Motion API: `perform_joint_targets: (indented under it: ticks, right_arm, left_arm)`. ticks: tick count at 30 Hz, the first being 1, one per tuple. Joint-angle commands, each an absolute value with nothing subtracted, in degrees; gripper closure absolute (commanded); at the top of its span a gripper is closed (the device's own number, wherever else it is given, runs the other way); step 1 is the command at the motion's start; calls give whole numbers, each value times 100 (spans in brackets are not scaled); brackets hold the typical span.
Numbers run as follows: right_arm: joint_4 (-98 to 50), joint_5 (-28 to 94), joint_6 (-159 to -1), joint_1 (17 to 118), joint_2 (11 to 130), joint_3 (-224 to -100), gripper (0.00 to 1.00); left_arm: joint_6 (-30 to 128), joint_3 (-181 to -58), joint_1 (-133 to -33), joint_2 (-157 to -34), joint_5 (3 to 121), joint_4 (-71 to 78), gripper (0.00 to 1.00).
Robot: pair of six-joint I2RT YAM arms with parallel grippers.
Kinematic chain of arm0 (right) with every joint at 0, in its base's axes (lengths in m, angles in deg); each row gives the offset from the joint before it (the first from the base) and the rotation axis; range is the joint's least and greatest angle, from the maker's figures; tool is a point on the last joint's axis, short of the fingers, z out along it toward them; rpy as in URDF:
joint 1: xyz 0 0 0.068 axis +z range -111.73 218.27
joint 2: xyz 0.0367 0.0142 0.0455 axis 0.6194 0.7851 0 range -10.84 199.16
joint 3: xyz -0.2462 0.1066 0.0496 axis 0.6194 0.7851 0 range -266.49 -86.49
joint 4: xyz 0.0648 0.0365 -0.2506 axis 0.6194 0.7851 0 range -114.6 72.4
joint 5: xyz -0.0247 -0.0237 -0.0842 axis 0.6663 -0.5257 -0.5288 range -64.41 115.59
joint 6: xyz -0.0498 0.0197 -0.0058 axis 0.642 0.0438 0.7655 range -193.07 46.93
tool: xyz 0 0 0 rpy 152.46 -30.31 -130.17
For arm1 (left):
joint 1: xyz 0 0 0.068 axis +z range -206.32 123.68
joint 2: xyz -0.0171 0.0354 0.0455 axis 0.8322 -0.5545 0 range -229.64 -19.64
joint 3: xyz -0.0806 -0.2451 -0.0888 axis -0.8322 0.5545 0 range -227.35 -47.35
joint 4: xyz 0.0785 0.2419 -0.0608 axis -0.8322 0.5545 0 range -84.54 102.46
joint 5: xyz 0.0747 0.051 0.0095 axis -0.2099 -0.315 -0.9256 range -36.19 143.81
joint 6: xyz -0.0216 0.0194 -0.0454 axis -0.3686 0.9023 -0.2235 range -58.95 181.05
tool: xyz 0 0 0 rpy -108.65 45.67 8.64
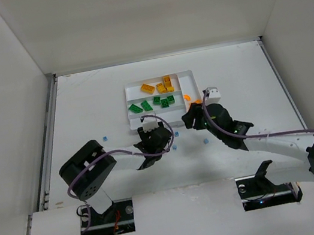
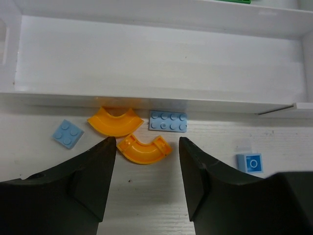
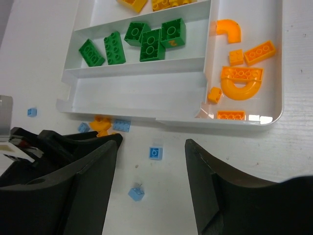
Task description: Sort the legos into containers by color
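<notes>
A: Above the tabletop, where do the tools sit?
B: Left tool [image 1: 147, 132] is by the near left corner of the white tray [image 1: 133, 90]; right tool [image 1: 190, 117] is by its near right corner. Yellow legos [image 1: 160, 85] fill the far slot, green legos [image 1: 154, 102] the middle.
A: Left wrist?
B: Left tool [image 2: 147, 146] stands open, holding nothing. One orange curve [image 2: 144, 151] lies on the tabletop [image 2: 146, 196] right between its fingertips. A second orange curve [image 2: 116, 121] rests just beyond, against the tray wall, with a light blue plate [image 2: 168, 121] to its right.
A: Right wrist?
B: Right tool [image 3: 151, 144] is open too, empty. A small blue piece [image 3: 155, 152] lies between its tips; orange legos [image 3: 242, 81] sit in the narrow right slot.
</notes>
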State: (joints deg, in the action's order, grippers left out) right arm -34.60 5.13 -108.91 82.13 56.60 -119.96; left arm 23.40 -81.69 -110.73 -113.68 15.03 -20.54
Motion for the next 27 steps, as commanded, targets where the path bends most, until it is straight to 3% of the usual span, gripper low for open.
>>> perform_joint_targets:
  ticks: [1, 7, 17, 27]
  right_arm:
    - [-3822, 591, -10911, 8173, 5482, -11918, 36]
    - [-3831, 608, -10885, 8130, 5192, -11787, 36]
    - [-3769, 705, -10840, 7813, 4463, -11479, 35]
    - [-3857, 959, -10937, 7444, 4313, -11242, 33]
  left_arm:
    - [2440, -8425, -11182, -11649, 1295, -1485, 49]
    - [2431, -8514, -11209, -11878, 1329, -1423, 51]
    - [2361, -8426, -11331, -11686, 1444, -1256, 73]
    - [2440, -8487, -11665, -10465, 1558, -808, 75]
